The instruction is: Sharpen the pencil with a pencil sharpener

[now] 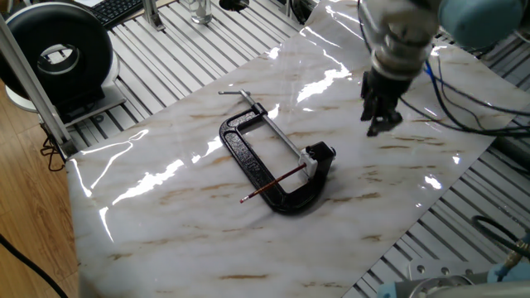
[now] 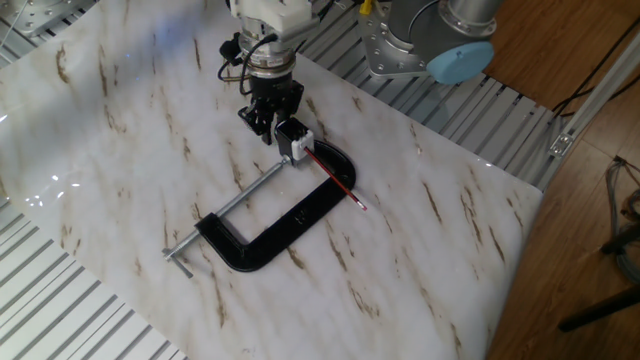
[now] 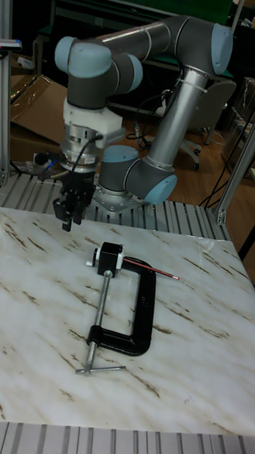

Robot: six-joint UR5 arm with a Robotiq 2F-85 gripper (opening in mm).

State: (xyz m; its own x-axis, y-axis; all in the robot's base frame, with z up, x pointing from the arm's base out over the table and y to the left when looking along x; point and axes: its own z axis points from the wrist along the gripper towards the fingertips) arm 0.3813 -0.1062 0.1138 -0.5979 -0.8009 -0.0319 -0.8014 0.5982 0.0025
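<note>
Hanging over the counter [image 1: 166, 223], the hand [image 1: 379, 124] holds nothing. Its fingers look slightly parted, though the pictures are soft there. In one fixed view and the tall fixed view it stands clear of the work, off beyond the clamp's sharpener end. The other fixed view shows it much closer to the sharpener [image 2: 297, 140], so the true gap is hard to judge.

The sharpener is a small black box with a white front and a crank at its back, at the mouth of the black clamp [image 1: 248, 157], seemingly pinched there. The pencil [image 1: 273, 184] lies low across the clamp's frame. One end is at or in the sharpener and the other points out over the bare counter; how deep it sits cannot be seen.

Judging from this, the pencil is seated and the sharpener's crank needs gripping and turning. The risks lie in the approach:
- The pencil is thin and lies nearly flat, so a hand that comes down off-line could knock it out of the sharpener or roll it off the frame.
- Fingers set too low would hit the clamp.
- A sideways push while cranking could snap the lead or shift the loose clamp.
</note>
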